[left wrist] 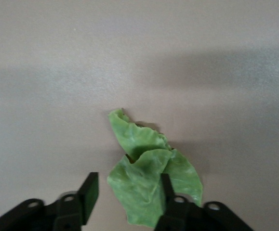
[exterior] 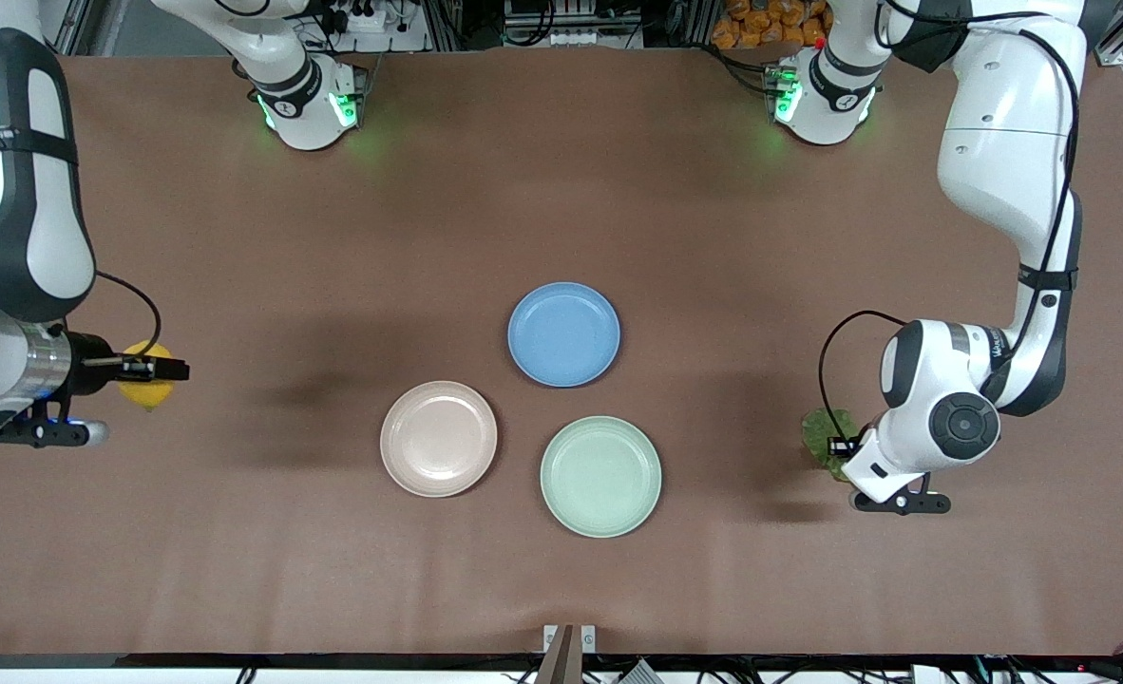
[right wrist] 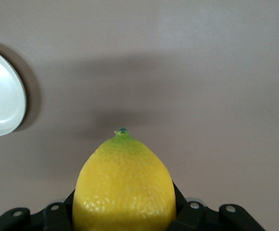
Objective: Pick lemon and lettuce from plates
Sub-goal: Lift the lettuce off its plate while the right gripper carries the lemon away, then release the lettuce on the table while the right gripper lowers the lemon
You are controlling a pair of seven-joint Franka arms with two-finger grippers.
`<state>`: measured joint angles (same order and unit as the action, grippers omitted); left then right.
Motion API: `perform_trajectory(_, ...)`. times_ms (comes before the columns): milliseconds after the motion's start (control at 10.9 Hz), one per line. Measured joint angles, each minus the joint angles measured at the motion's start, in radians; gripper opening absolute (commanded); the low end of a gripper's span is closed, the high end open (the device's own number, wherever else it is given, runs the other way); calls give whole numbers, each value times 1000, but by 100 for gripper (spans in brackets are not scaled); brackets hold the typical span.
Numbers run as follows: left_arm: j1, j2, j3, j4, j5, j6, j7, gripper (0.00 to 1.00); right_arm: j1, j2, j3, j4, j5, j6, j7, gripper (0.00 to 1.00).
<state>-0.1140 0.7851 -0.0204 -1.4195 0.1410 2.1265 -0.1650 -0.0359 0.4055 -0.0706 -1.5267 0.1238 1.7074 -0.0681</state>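
Note:
The lemon (exterior: pixel 146 388) is clamped between the fingers of my right gripper (exterior: pixel 158 369), which holds it above bare table at the right arm's end. In the right wrist view the lemon (right wrist: pixel 125 185) fills my right gripper (right wrist: pixel 125 208). The lettuce (exterior: pixel 822 432) lies on bare table at the left arm's end. My left gripper (exterior: pixel 843 445) is low over it and open. In the left wrist view the lettuce (left wrist: pixel 146 166) lies between the spread fingers of my left gripper (left wrist: pixel 128 186), against one finger and apart from the other. The beige-pink plate (exterior: pixel 438 438) and the mint green plate (exterior: pixel 600 476) stand empty mid-table.
An empty blue plate (exterior: pixel 563 333) sits farther from the front camera than the two other plates. A pale plate's rim (right wrist: pixel 2 94) shows at the edge of the right wrist view. The rest is brown table surface.

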Motion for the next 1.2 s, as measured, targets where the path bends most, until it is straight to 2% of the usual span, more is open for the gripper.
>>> perform_trajectory(276, 0, -10, 4, 14, 51, 0, 0, 100, -67, -97, 63, -208, -38, 140, -9, 67)
perform_trajectory(461, -1, -40, 4, 24, 68, -12, 0, 100, -95, -122, 96, -302, -86, 207, -14, 67)
perform_trajectory(645, -9, -95, 2, 35, 78, -98, 0, 100, -131, -125, 137, -389, -125, 315, -16, 67)
perform_trajectory(1013, -53, -212, -5, 38, 92, -212, 0, 100, -164, -126, 147, -604, -130, 617, -29, 67)
perform_trajectory(1197, -53, -266, -14, 39, 92, -267, 0, 100, -172, -125, 147, -674, -131, 712, -41, 67)
